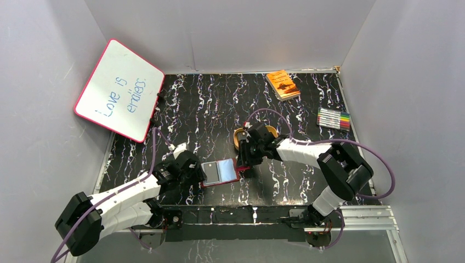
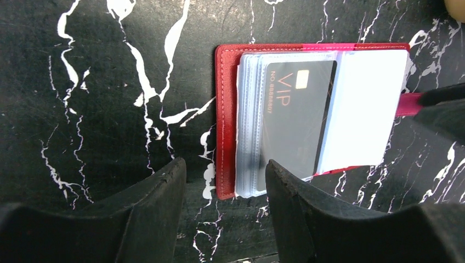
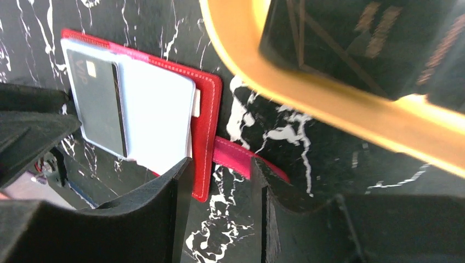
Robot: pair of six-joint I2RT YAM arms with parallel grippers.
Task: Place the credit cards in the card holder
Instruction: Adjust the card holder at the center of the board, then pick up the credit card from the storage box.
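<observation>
Black fingers point(image 2: 148, 219) of the left claw point(image 2: 225, 164) hang spread apart and pinch nothing. One is over the bare desk point(image 2: 82, 82) just beside the card holder point(image 2: 225, 109), and the other is over the holder's near edge. The card holder lies open and flat on the desk between the two claws. A black card point(image 2: 296, 115) marked VIP rests on its stack of clear sleeves, and a white panel lies beside that card on the tab side. At the holder's far edge the right claw point(image 3: 220, 161) is also spread, with its fingers either side of the pink tab point(image 3: 236, 156); whether they touch it cannot be told. Just beyond the holder stands a gold tray point(image 3: 329, 104) holding black cards point(image 3: 351, 38). An orange book point(image 1: 283, 84) lies well apart from the holder.
</observation>
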